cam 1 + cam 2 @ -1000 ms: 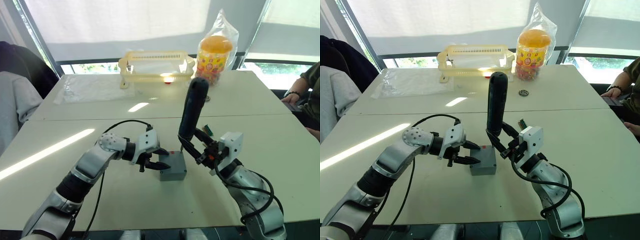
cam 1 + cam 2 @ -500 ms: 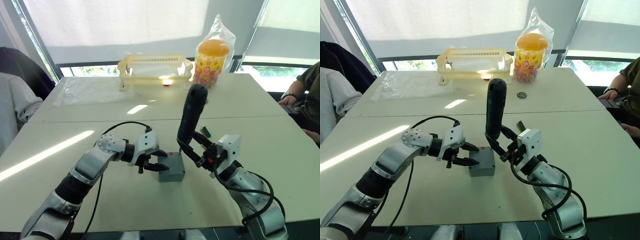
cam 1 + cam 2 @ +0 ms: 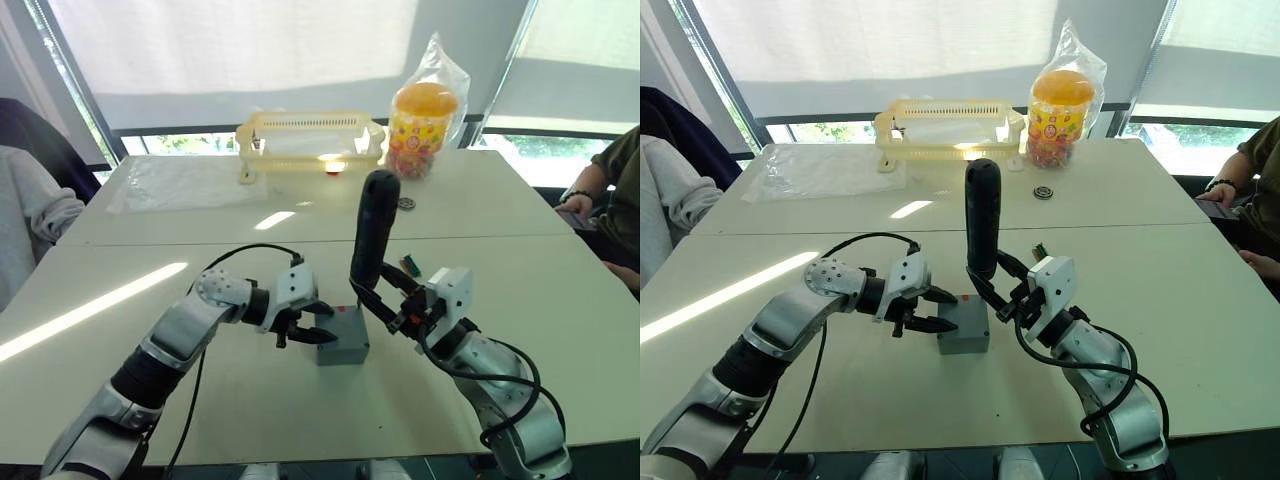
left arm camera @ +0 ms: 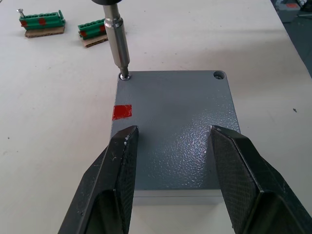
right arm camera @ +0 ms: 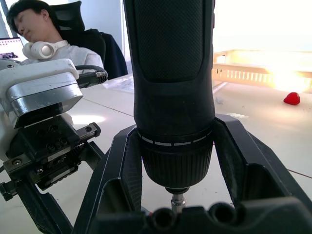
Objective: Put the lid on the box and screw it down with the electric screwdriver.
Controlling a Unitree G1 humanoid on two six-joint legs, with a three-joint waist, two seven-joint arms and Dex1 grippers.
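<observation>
The grey lid point(image 4: 175, 126) lies flat on the grey box point(image 3: 343, 338), a red mark near one edge. My left gripper point(image 3: 320, 327) is open at the box's left side, its fingertips point(image 4: 127, 139) hovering over the lid's near edge, holding nothing. My right gripper point(image 3: 388, 302) is shut on the electric screwdriver point(image 3: 372, 228), which stands almost upright. Its metal bit point(image 4: 117, 41) rests in the screw hole at one corner of the lid. A second corner hole point(image 4: 219, 75) is bare.
Two green terminal blocks point(image 4: 41, 20) lie just beyond the box. Farther back stand a yellow basket point(image 3: 310, 135), a bagged candy jar point(image 3: 428, 112) and a clear plastic sheet point(image 3: 175, 180). A person's arm point(image 3: 600, 190) rests at the table's right edge.
The right gripper has brought the screwdriver slightly left and more upright over the box corner. The left gripper and the box have stayed put.
</observation>
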